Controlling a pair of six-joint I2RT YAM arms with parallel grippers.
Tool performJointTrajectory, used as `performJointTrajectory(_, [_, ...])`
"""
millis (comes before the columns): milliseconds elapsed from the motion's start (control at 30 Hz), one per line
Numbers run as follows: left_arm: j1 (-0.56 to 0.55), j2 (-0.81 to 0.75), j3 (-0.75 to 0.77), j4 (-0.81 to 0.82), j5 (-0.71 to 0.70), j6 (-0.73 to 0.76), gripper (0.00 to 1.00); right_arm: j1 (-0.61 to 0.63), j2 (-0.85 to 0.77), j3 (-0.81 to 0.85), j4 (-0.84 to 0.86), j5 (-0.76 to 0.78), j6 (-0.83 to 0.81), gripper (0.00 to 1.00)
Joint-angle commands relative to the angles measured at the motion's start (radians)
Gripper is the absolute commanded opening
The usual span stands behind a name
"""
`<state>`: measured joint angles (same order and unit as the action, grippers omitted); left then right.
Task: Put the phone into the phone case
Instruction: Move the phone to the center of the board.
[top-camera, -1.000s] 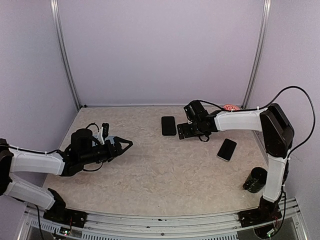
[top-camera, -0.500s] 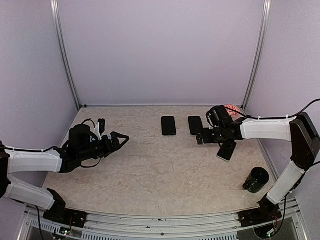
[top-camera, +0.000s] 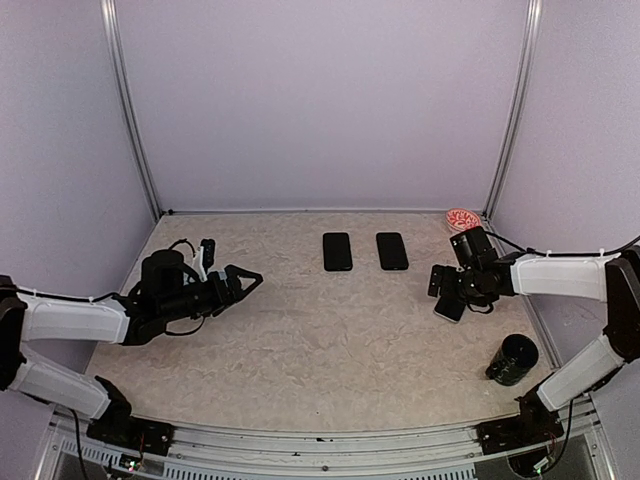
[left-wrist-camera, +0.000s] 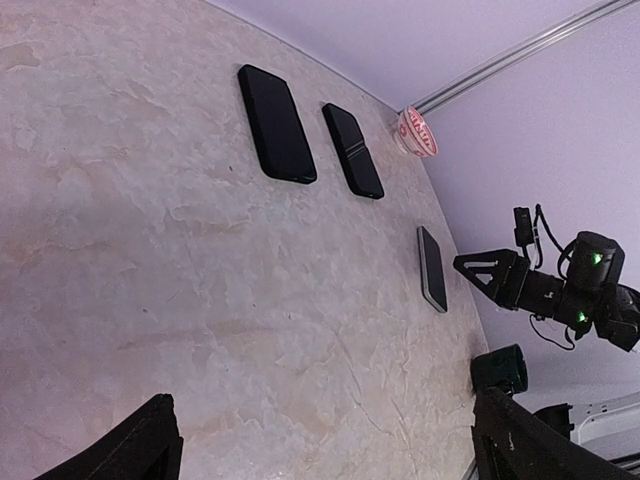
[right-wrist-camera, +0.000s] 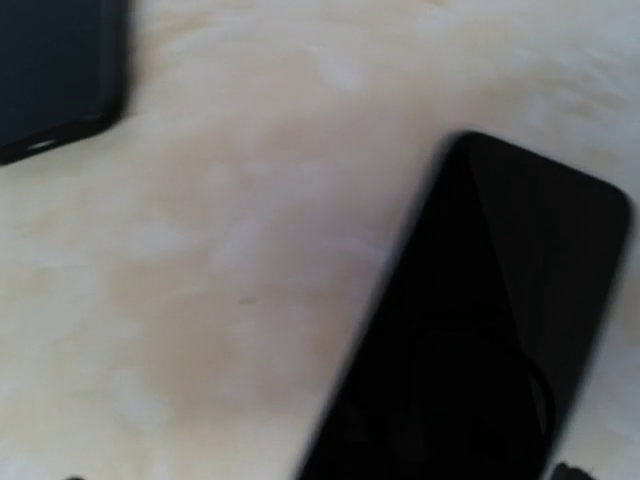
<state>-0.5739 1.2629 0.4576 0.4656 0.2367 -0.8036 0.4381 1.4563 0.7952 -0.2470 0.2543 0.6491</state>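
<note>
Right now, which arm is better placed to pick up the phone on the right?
Right. Its claw hovers just above the phone, which is at the lower right of its wrist view. The left claw is open but far across the table.

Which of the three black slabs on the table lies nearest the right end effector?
The tilted slab alone beside the right end effector; the rear-left slab and rear-right slab lie parallel, farther off.

Marbled table (top-camera: 300, 330) — two black slabs (top-camera: 337, 251) side by side; phone (left-wrist-camera: 432, 268), black cup (top-camera: 513, 360), red bowl (top-camera: 462, 216).
</note>
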Motion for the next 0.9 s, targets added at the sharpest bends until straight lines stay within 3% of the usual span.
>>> performJointTrajectory(0, [-0.009,0.017,0.01,0.048,0.016,-0.001,0.99,-0.032,-0.029,-0.035,0.004,0.021,0.088,1.0])
performJointTrajectory(300, [-0.023,0.039,0.001,0.076,0.018,-0.013,0.99,-0.154,0.026,-0.051,0.097,-0.099,0.065,1.0])
performJointTrajectory(867, [-0.038,0.045,-0.02,0.095,0.007,-0.02,0.99,-0.339,0.305,0.166,0.11,-0.243,-0.11,1.0])
